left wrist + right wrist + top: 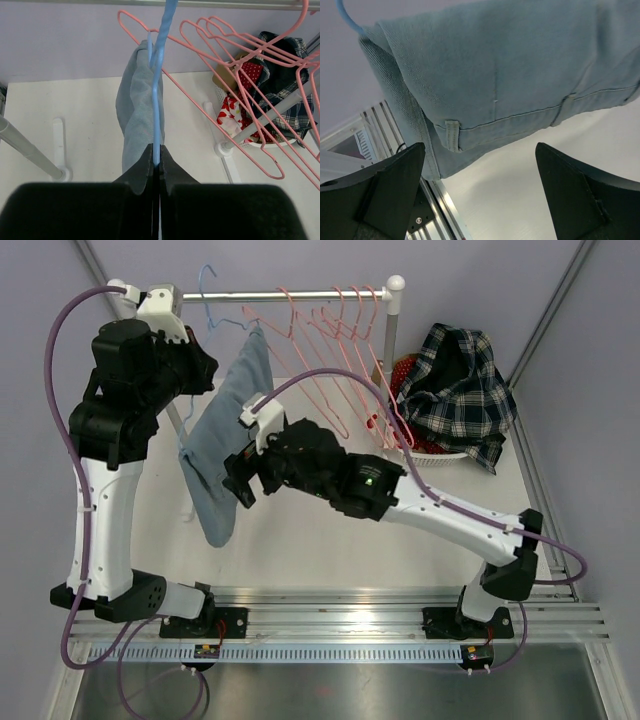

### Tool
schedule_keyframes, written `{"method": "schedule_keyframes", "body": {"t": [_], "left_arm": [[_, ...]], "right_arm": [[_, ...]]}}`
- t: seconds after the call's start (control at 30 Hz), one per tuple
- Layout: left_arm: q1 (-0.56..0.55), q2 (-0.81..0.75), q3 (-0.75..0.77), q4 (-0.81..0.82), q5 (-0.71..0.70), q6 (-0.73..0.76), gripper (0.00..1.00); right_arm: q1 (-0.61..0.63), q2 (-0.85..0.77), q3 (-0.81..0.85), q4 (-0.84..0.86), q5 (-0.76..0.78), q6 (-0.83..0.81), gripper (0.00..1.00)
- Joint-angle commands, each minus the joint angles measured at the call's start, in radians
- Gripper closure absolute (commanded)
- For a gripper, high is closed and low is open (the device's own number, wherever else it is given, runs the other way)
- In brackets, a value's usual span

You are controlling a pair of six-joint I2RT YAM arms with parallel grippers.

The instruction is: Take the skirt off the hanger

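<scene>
from above, the pale blue denim skirt (225,445) hangs on a blue hanger (207,295) at the left end of the rail (270,296), beside a row of pink hangers (330,350); the left gripper (205,370) is up by the skirt's top and the right gripper (238,485) sits lower, beside its right edge. at the right a white basket (440,452) holds a plaid shirt (460,380) that spills over its rim, and a red dotted cloth (403,370). the left wrist view shows the left gripper's jaws pinched together on the blue hanger's wire, the skirt draped just behind it. the right wrist view shows the right gripper's fingers (395,180) spread wide apart and holding nothing, with the skirt's seamed edge and belt loops just ahead between them
</scene>
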Motion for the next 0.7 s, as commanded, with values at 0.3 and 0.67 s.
{"method": "schedule_keyframes", "body": {"t": [0.3,0.67], "left_arm": [[0.000,-0.086,-0.103,0.213,0.058,-0.040,1.00],[0.000,-0.122,-0.154,0.231,0.066,-0.034,1.00]], "right_arm": [[0.018,0.222,0.210,0.119,0.075,-0.011,0.01],[0.020,0.251,0.146,0.171,0.075,0.038,0.97]]}}
